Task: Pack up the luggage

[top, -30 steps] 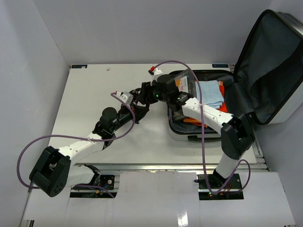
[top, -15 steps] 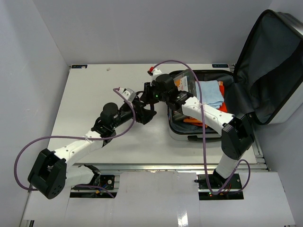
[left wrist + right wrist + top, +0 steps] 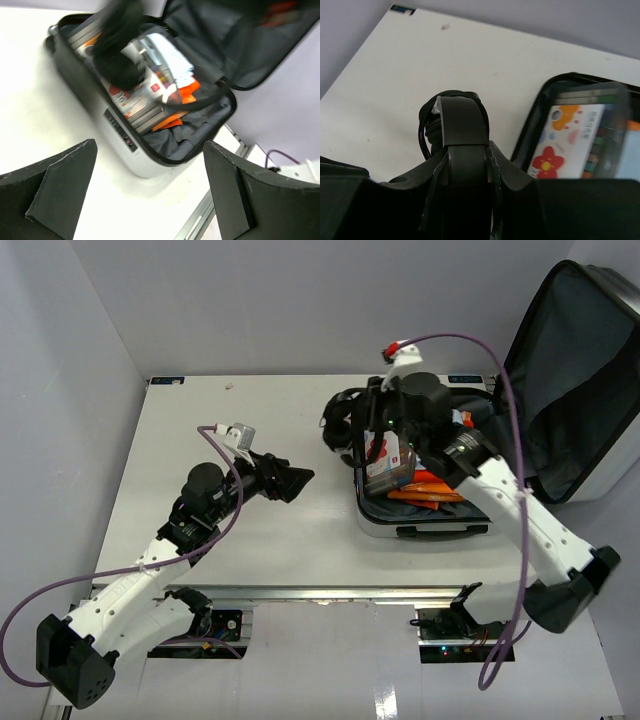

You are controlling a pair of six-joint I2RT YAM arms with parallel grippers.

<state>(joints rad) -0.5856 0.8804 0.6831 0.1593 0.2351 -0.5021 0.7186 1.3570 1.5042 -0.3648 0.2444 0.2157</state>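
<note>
Now, the luggage (image 3: 420, 528) lies open at the right of the overhead frame, its dark-lined lid (image 3: 570, 390) standing up in the upper right corner, with an orange item (image 3: 425, 492) and a flat flower-printed case (image 3: 570, 145) inside. Right at its left rim, the right gripper (image 3: 368, 426) pinches the band of a pair of black headphones (image 3: 462, 125) between its fingers. Out at centre-left, the left gripper (image 3: 288, 480) hovers over the white table (image 3: 200, 420), jaws spread wide, holding nothing.

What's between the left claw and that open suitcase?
Only bare white table separates the left claw from the grey hard-shell suitcase, in the top view.
</note>
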